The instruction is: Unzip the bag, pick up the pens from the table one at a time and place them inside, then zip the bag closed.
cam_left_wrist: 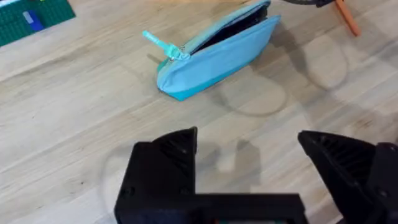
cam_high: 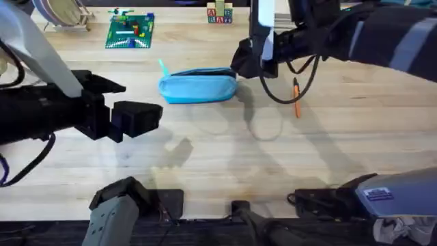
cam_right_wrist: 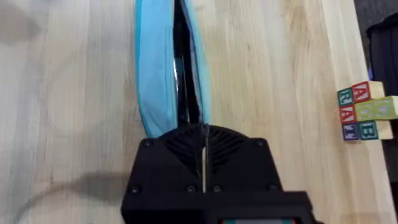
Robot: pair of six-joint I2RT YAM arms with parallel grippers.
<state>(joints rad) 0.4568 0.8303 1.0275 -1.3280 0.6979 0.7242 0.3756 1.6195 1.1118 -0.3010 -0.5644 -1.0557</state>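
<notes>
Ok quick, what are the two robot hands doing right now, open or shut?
Left gripper: open, holding nothing, back from the bag.
Right gripper: fingers shut together at the unzipped bag's end; whether it pinches anything cannot be told.

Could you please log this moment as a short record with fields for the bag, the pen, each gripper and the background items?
bag: light blue bag lies on the table, zipper open, dark gap visible along its top
pen: orange pen on the table beside the bag, outside it
left gripper: left gripper apart from the bag, jaws open, holding nothing
right gripper: right gripper at the bag's end, jaws together over the opening
background: green baseplate and letter blocks at the far edge
</notes>
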